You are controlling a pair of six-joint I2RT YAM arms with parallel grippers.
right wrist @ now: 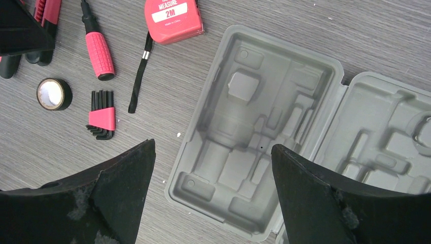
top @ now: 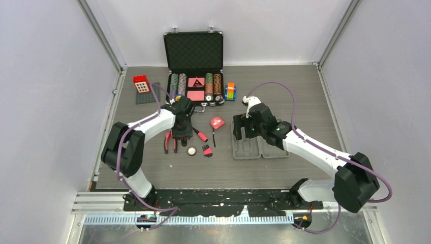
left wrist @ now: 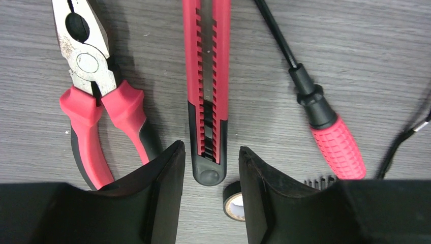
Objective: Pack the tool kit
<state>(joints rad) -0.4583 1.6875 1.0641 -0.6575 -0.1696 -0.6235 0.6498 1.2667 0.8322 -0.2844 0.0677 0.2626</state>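
Grey plastic hinged case (right wrist: 264, 127): lay open flat on the wooden table (top: 305, 101), every moulded slot empty. The right gripper (right wrist: 213, 150) hung above it, jaws spread wide and holding nothing.

Red-and-black snap-off knife (left wrist: 207, 76): lay on the table between the red-handled pliers (left wrist: 91, 91) and the red-handled screwdriver (left wrist: 330, 137). The left gripper (left wrist: 208, 152) straddled its butt end, unclamped, a narrow gap on each side.

Black metal-edged case (top: 193, 51): stood open at the far edge, holding rows of poker chips (top: 178, 84).

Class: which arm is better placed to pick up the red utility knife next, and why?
Left. The left gripper straddles the utility knife, a finger on each side of its black end. The right gripper hangs open above the grey case, away from the knife.
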